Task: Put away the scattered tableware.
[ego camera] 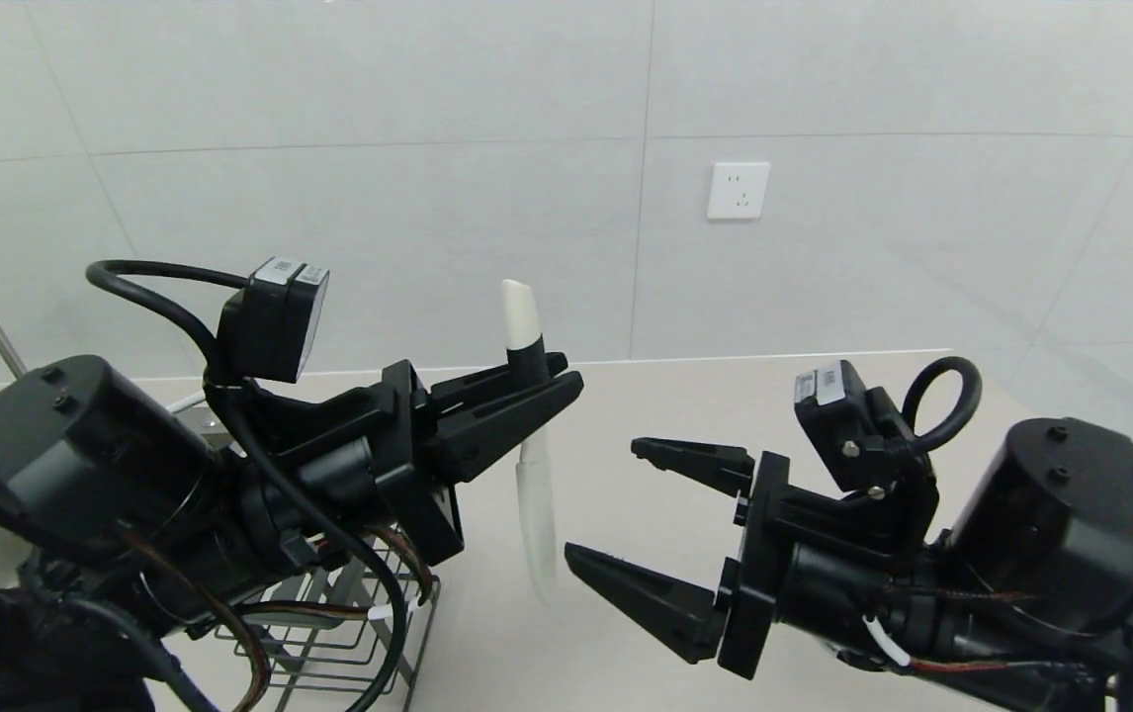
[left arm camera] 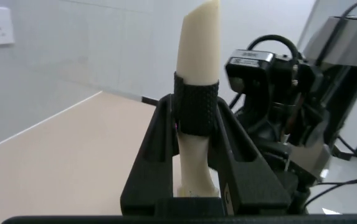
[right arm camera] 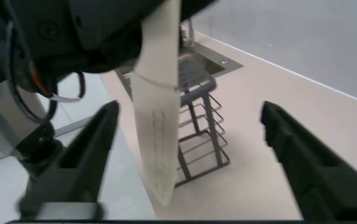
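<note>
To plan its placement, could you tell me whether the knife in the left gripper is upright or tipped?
Upright: the knife hangs near vertical in the left gripper, handle up, blade pointing down.

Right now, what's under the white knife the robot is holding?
Bare beige countertop lies below the knife, held by the left gripper. The wire rack stands toward the robot's left, partly covered by that arm.

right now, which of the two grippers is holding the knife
The left gripper: its jaws are shut on the white knife. The right gripper is open and empty, near the blade.
</note>
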### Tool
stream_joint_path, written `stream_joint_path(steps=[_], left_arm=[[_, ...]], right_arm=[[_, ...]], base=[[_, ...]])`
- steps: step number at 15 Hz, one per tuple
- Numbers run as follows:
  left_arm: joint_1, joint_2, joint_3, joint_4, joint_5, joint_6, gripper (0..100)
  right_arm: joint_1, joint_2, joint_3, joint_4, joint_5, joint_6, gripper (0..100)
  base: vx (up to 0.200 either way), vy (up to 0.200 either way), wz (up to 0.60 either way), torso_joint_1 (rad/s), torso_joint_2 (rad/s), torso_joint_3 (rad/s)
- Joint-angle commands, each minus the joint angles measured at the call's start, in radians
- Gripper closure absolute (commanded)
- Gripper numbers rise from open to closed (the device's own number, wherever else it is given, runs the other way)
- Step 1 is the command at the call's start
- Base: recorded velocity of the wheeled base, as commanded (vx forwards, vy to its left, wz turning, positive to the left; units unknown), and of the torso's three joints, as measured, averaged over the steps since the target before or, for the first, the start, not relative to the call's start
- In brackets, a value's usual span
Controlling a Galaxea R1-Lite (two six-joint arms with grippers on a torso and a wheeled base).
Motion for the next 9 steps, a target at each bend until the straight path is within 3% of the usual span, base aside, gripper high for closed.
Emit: stream_joint_path(steps=[1,6,8,9], left_arm=[[0.038,-0.013,0.004,-0.001,0.001,0.017,100],[0.055,-0.031,0.028,-0.001,0.006,0.091,100],[0.052,-0.022,0.027,-0.001,0.024,0.091,100],[0.052,-0.01,0.016,-0.001,0.026,0.09,100]], right_arm=[[-0.07,-0.137,0.081,0.0,-0.024,-0.001,0],[-0.355,-0.533,0.314,0.017,-0.037,-0.001,0],[-0.524,-0.728,0.429,0.079,-0.034,-0.001,0],[-0.613,-0.821,0.423,0.16,-0.036,-0.001,0]], base=[[0.0,0.0,0.0,0.0,0.0,0.0],[0.0,0.0,0.0,0.0,0.0,0.0],[0.0,0.0,0.0,0.0,0.0,0.0],[0.0,0.0,0.0,0.0,0.0,0.0]])
